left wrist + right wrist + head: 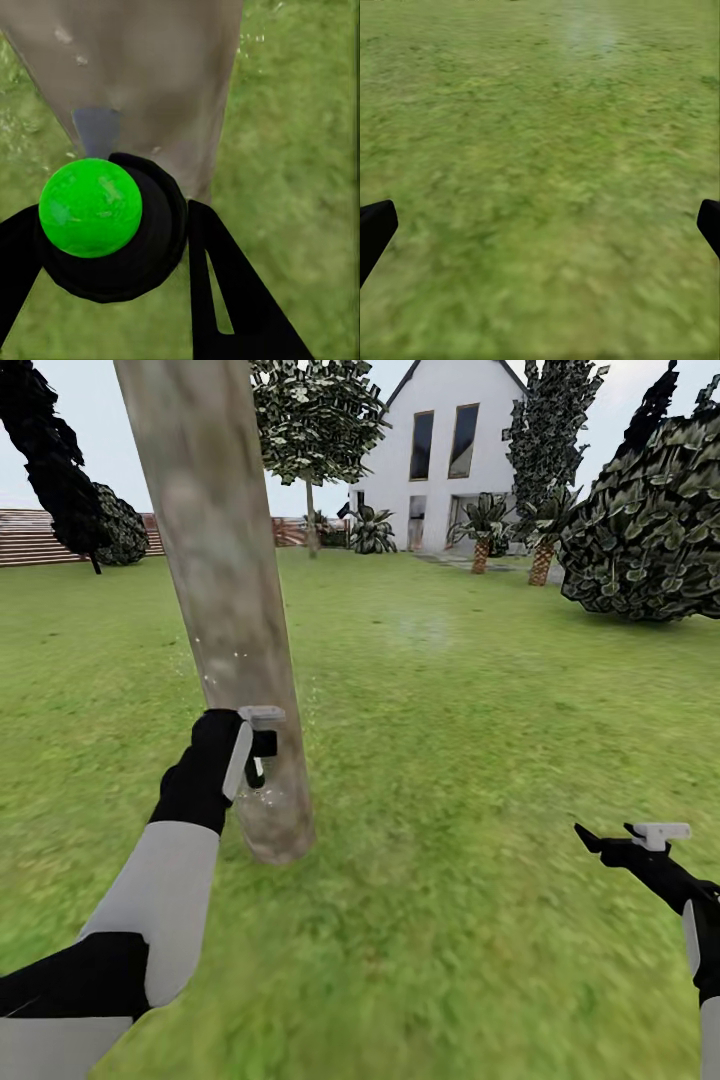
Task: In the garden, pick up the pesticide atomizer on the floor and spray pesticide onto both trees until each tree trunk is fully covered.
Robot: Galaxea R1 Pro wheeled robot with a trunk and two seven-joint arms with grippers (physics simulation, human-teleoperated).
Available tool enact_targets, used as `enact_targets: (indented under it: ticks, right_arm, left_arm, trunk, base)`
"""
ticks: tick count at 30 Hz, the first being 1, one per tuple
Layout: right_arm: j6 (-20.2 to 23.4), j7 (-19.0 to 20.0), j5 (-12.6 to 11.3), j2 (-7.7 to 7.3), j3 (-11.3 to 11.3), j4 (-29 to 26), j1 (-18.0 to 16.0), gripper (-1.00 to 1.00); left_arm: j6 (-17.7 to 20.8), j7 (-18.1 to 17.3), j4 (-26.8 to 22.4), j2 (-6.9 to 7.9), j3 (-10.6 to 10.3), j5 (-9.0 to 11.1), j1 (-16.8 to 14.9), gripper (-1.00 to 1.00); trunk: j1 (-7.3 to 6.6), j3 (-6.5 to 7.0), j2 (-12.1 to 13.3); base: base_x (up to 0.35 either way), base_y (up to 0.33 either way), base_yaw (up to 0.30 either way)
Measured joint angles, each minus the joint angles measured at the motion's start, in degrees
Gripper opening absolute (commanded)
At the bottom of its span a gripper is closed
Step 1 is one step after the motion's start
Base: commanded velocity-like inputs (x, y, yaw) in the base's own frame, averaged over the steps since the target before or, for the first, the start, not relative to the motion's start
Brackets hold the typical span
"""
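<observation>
My left end effector (pixel 258 745) grips the pesticide atomizer (pixel 105 225), its green dot facing my wrist camera, right against the leaning, mottled tree trunk (pixel 225 600). White pesticide specks (pixel 215 670) cling to the bark just above my fingers. Well apart to the right, my right end effector (pixel 620 838) hangs open over the lawn (pixel 450 710), holding nothing.
</observation>
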Motion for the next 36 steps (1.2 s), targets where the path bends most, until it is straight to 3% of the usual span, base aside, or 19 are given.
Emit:
enact_targets:
  ticks: [5,10,15,18,19,20,21,22,24,25,26,27,30,31,33,35,36]
  right_arm:
    - [0.00,0.00,0.00,-0.05,0.00,-0.07,0.00,1.00]
    - [0.06,0.00,0.00,-0.06,-0.67,-0.10,0.00,1.00]
    - [0.05,0.00,-0.05,-0.06,-0.75,-0.18,0.00,1.00]
    - [0.04,0.00,-0.07,-0.06,-0.78,-0.19,0.00,1.00]
    - [0.02,0.00,-0.05,-0.06,-0.78,-0.19,0.00,1.00]
    - [0.02,0.02,-0.07,-0.06,-0.79,-0.19,0.00,1.00]
    - [0.01,0.02,-0.06,-0.06,-0.79,-0.19,0.00,1.00]
    - [0.00,0.01,-0.07,-0.06,-0.79,-0.19,0.00,1.00]
    - [0.03,0.00,-0.08,-0.06,-0.79,-0.19,0.00,1.00]
    - [0.02,0.05,-0.08,-0.06,-0.79,-0.19,0.00,1.00]
    - [0.01,0.06,-0.08,-0.06,-0.79,-0.19,0.00,1.00]
    - [0.02,0.06,-0.08,-0.06,-0.79,-0.19,0.00,1.00]
    - [0.01,0.06,-0.08,-0.06,-0.78,-0.19,0.00,1.00]
    - [0.02,0.06,-0.08,-0.06,-0.73,-0.19,0.00,1.00]
    - [0.01,0.04,-0.06,-0.06,-0.71,-0.19,0.00,1.00]
    - [0.01,0.06,-0.08,-0.06,-0.70,-0.19,0.00,1.00]
    - [0.02,0.06,-0.08,-0.06,-0.70,-0.19,0.00,1.00]
  left_arm:
    - [-0.01,-0.09,-0.24,-0.02,-2.81,0.01,-0.19,-1.00]
    - [-0.03,-0.09,-0.54,0.00,-3.06,-0.19,-0.39,-1.00]
    - [-0.06,0.41,5.21,0.38,-2.73,-0.56,-10.72,-1.00]
    - [-0.06,0.50,6.05,0.62,-2.72,-0.75,-12.50,-1.00]
    - [-0.08,0.52,6.09,0.87,-2.65,-0.91,-12.54,-1.00]
    - [-0.06,0.52,6.11,2.90,-2.56,-0.82,-12.44,-1.00]
    - [0.09,0.54,6.11,4.33,-2.51,-1.96,-12.20,-1.00]
    - [-0.03,0.52,6.13,4.77,-2.53,-0.78,-12.00,-1.00]
    - [-0.12,0.46,6.51,4.01,-2.81,0.17,-11.49,-1.00]
    - [-0.16,0.44,7.69,2.04,-2.83,0.22,-11.26,-1.00]
    - [-0.25,0.42,8.70,0.84,-2.85,0.97,-11.15,-1.00]
    - [-0.14,0.44,9.09,0.36,-2.85,0.04,-11.11,-1.00]
    - [-0.08,0.39,9.46,1.12,-2.00,-0.73,-9.03,-1.00]
    - [-0.08,0.17,9.46,2.72,-1.74,-0.70,-7.99,-1.00]
    - [-0.15,0.02,9.52,4.13,-1.67,-0.34,-6.76,-1.00]
    - [-0.53,-0.01,10.49,3.86,-1.89,0.26,-4.93,-1.00]
    - [-0.70,0.04,10.92,3.03,-1.93,0.50,-4.05,-1.00]
  trunk:
    - [0.00,0.00,0.00]
    - [0.00,0.00,0.00]
    - [-0.01,0.01,0.00]
    - [0.00,0.00,0.00]
    - [0.00,0.00,0.00]
    - [0.01,0.00,0.00]
    - [0.00,0.00,0.00]
    - [0.00,0.00,0.00]
    - [0.01,-0.01,0.00]
    - [0.01,-0.01,0.01]
    - [0.01,-0.01,0.00]
    - [0.00,0.00,0.00]
    - [0.01,-0.01,0.01]
    - [0.01,-0.01,0.01]
    - [0.01,-0.01,0.01]
    - [0.01,-0.01,0.01]
    - [0.01,-0.01,0.01]
  base:
    - [-0.134,0.000,0.000]
    - [-0.135,0.000,0.000]
    - [-0.002,0.000,0.000]
    - [0.000,0.000,0.000]
    - [0.000,0.000,0.000]
    - [0.000,0.000,0.000]
    - [0.000,0.000,0.000]
    - [0.000,0.000,0.000]
    - [0.000,0.000,0.000]
    - [0.000,0.000,0.000]
    - [0.000,0.000,0.000]
    - [0.000,0.000,0.000]
    - [0.000,0.000,0.000]
    - [0.000,0.000,0.000]
    - [0.000,0.000,0.000]
    - [0.000,0.000,0.000]
    - [0.000,0.000,0.000]
